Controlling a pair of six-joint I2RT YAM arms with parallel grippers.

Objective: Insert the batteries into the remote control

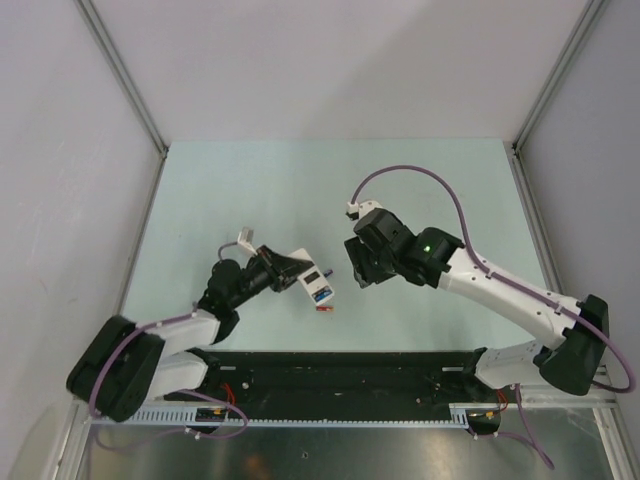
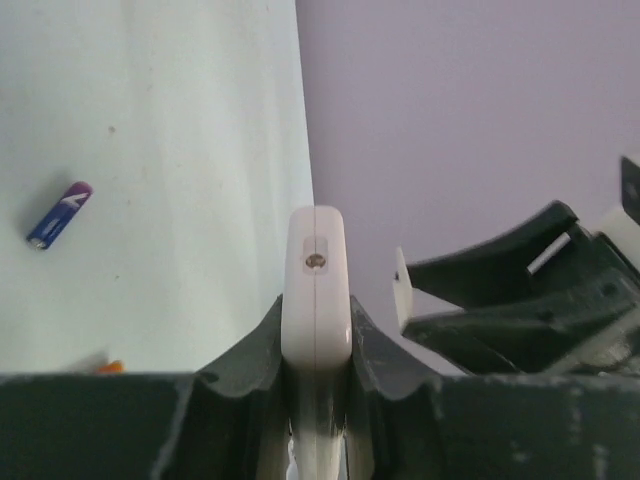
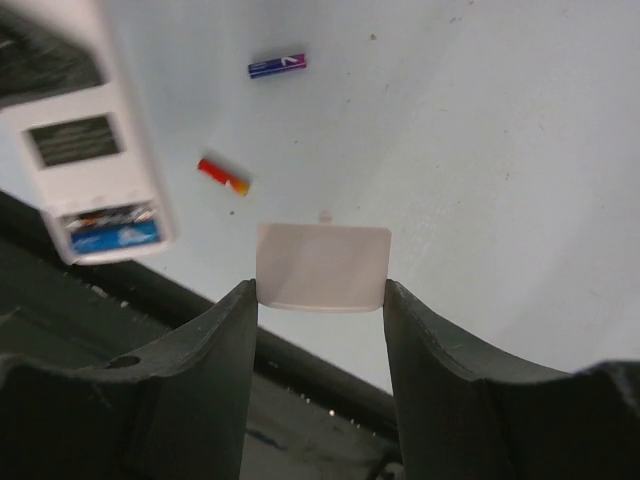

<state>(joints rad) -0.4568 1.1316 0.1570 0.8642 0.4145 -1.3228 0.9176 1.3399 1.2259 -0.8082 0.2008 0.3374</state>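
My left gripper [image 2: 316, 335] is shut on the remote control [image 2: 316, 285], which it holds edge-on above the table. From above, the remote [image 1: 316, 285] shows its white back with an open compartment. A bright blue battery [image 3: 112, 236] lies inside that compartment [image 3: 108, 228]. My right gripper [image 3: 320, 292] is shut on a small white cover plate [image 3: 323, 266], held by its two side edges just right of the remote. A red battery [image 3: 223, 176] and a dark blue-purple battery [image 3: 277, 66] lie loose on the table. The blue-purple battery [image 2: 58, 214] also shows in the left wrist view.
The pale green table [image 1: 250, 190] is ringed by grey walls with metal corner posts [image 1: 125, 75]. A black base rail [image 1: 340, 370] runs along the near edge. The right gripper's body [image 2: 520, 290] sits close to the right of the remote.
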